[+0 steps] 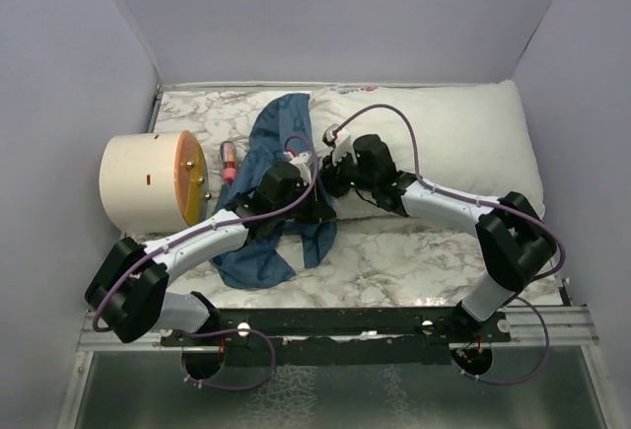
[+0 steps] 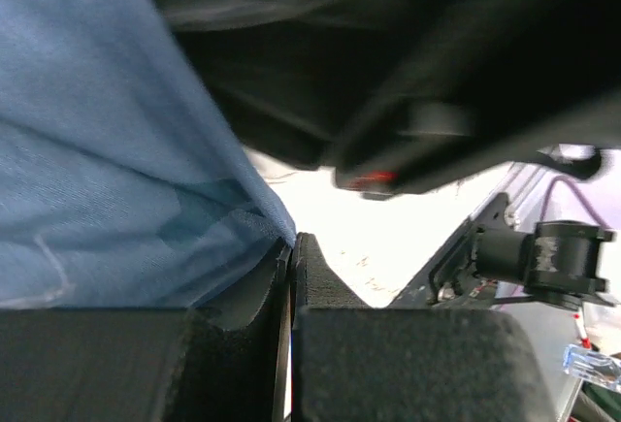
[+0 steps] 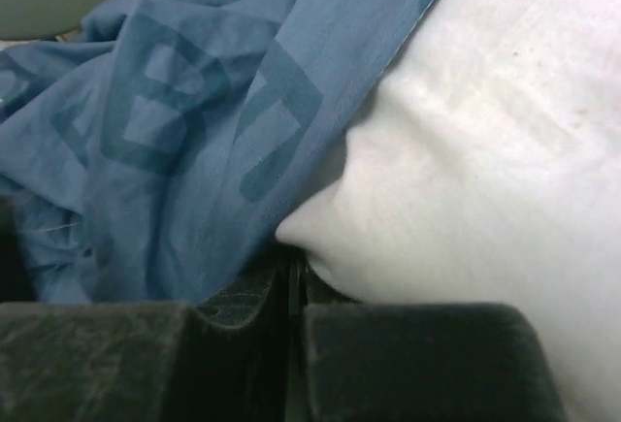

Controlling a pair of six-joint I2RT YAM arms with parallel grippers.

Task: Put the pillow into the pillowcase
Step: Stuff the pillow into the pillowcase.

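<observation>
The pillow (image 1: 444, 143) lies along the far right part of the marbled desk (image 1: 394, 261), wholly outside the cover, with only its left end meeting the blue cloth. The pillowcase (image 1: 266, 242) lies crumpled just left of that end, running from the back of the desk toward the near edge, one fold draped against the pillow's corner. The right pincer (image 3: 294, 267) is clamped on that white corner, which bulges out from between its closed pads, with blue cloth lying against the left one; this grip likely serves to steer the corner toward the opening. The left pincer (image 2: 291, 257) is pressed together on a fold of the blue fabric, probably an edge of the mouth, held so the sack can be drawn over the corner, though the mouth itself is not clearly visible. Both wrists crowd close together over the seam between cloth and pillow. To the left, well apart, a cream cylinder (image 1: 143, 182) lies on its side, and a small red tube-like thing (image 1: 229, 160) rests between it and the cloth
</observation>
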